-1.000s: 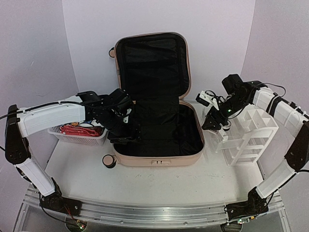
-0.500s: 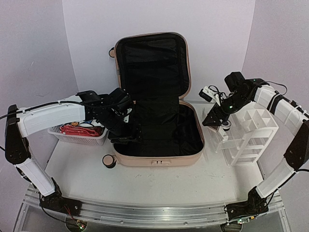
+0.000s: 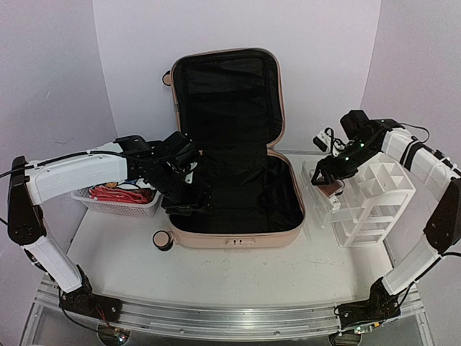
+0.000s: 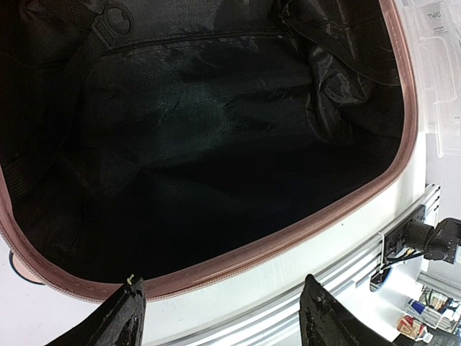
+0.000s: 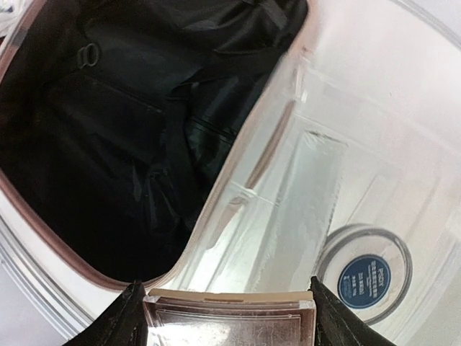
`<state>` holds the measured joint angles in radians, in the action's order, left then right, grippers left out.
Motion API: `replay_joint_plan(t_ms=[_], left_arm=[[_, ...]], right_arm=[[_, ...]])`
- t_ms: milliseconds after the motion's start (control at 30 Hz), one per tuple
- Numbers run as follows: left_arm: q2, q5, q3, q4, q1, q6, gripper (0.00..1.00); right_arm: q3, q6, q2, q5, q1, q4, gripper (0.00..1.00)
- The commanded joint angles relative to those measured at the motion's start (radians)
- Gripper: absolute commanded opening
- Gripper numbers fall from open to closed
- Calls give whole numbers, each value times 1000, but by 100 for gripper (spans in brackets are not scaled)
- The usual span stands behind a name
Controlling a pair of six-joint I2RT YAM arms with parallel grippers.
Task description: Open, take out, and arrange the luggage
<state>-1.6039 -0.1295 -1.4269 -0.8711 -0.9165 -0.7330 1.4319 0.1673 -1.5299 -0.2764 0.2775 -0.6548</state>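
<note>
Top external view: the luggage (image 3: 238, 238) lies at the centre of the counter (image 3: 252, 277), its lid propped upright at the back and its black-lined lower half open toward the arms. The hard pink shell looks stiff and smooth, probably slick for a small claw and too bulky to lift whole. The thin rim of the lower half, or the lid's edge, seems the best place to pinch; the soft lining would only bunch.

The left claw (image 4: 227, 317) hangs spread over the case's left rim, with nothing between its fingers. The right claw (image 3: 332, 186) is pinching a flat brownish box (image 5: 229, 321) at the right of the frame, over the clear tray beside the white organizer (image 3: 378, 194), where a round jar (image 5: 364, 277) with a blue label already lies.

Against the frame one second earlier, the right claw has shifted rightward, away from the case's rim and toward the organizer. The left arm has barely moved.
</note>
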Motion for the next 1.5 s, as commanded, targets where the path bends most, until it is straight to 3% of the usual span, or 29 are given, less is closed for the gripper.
replay_joint_plan(t_ms=[0, 100, 233, 433, 667, 900, 1133, 1300, 1467], left_arm=[[9, -1, -45, 23, -4, 6, 74], [9, -1, -46, 23, -4, 10, 74], [13, 1, -45, 23, -4, 12, 74], [13, 2, -44, 23, -4, 7, 74], [2, -2, -50, 25, -4, 6, 74], [-2, -3, -51, 24, -6, 1, 74], [-2, -1, -47, 26, -11, -2, 74], [1, 2, -47, 26, -14, -4, 74], [6, 7, -44, 27, -16, -8, 74]], right_arm=[[-39, -149, 24, 101, -2, -35, 32], [-59, -190, 36, 178, -2, -34, 33], [-50, -224, 28, 245, -3, -52, 46], [-26, -218, 59, 250, -3, -64, 81], [22, -182, 53, 256, -2, -127, 89], [46, -191, 34, 263, -2, -181, 70], [69, -203, -7, 232, -2, -180, 70], [132, -227, -53, 160, -3, -165, 49], [144, -229, -75, 149, -2, -121, 36]])
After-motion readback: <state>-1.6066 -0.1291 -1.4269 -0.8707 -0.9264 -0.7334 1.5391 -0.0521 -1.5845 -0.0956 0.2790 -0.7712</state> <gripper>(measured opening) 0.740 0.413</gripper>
